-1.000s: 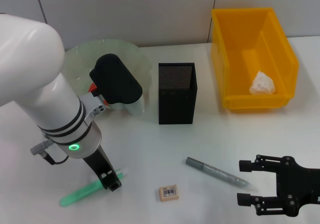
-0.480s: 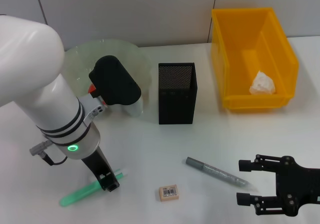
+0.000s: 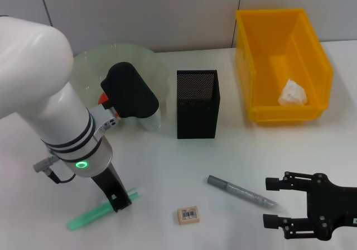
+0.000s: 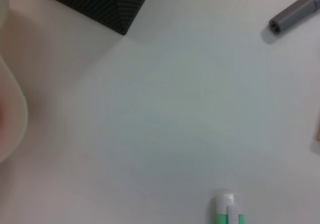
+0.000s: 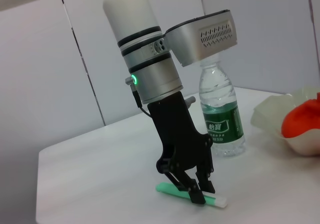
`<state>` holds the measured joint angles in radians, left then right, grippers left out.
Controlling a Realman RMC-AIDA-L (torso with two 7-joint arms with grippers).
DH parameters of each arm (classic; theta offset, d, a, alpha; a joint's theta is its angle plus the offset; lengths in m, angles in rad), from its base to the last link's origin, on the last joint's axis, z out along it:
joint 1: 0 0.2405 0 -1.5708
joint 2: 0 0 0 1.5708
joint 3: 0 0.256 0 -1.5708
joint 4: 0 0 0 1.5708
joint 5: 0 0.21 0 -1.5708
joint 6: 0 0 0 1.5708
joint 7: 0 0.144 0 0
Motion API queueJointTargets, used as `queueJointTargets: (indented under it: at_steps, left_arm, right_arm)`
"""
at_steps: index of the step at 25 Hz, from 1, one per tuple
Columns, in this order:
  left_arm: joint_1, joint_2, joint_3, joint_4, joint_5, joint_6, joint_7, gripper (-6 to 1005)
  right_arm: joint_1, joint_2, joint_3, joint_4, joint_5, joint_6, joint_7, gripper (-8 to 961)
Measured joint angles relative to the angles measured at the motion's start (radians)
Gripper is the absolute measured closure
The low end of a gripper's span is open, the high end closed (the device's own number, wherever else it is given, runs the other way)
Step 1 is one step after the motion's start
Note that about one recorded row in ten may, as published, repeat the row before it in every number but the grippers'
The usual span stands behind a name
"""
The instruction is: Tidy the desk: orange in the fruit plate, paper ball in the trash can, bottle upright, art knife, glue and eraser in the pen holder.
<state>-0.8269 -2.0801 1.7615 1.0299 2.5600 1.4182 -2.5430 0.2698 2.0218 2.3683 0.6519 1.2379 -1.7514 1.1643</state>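
My left gripper stands point-down over a green stick with a white cap that lies on the table. In the right wrist view its closing fingers straddle the stick. A grey pen-shaped tool and the tan eraser lie on the table in front of the black mesh pen holder. The bottle stands upright beside the pale-green fruit plate, which holds the orange. The paper ball lies in the yellow trash can. My right gripper is open and empty, close to the grey tool's tip.
The left arm's white body covers the table's left side and hides most of the bottle in the head view. The left wrist view shows the pen holder's corner, the grey tool's end and the stick's white cap.
My left gripper has been closing its fingers around the green stick. The stick, the right gripper and the other things have not moved.
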Motion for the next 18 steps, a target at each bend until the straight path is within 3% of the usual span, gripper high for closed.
queueJointTargets:
  at_steps: [5, 9, 14, 18]
  left_arm:
    - [0.001, 0.0, -0.004, 0.06, -0.006, 0.021, -0.006, 811]
    - [0.001, 0.0, -0.009, 0.083, -0.013, 0.033, -0.008, 810]
    - [0.055, 0.001, -0.064, 0.296, -0.045, 0.043, -0.006, 799]
    - [0.139, 0.004, -0.091, 0.478, -0.148, -0.073, 0.046, 788]
  right_arm:
    - [0.0, 0.0, 0.004, 0.002, 0.0, -0.001, 0.0, 179]
    - [-0.002, 0.0, 0.005, 0.005, 0.0, -0.003, 0.004, 179]
    - [-0.008, 0.0, 0.006, 0.007, 0.0, -0.003, 0.006, 179]
    - [-0.009, 0.0, 0.006, 0.007, 0.001, -0.003, 0.005, 179]
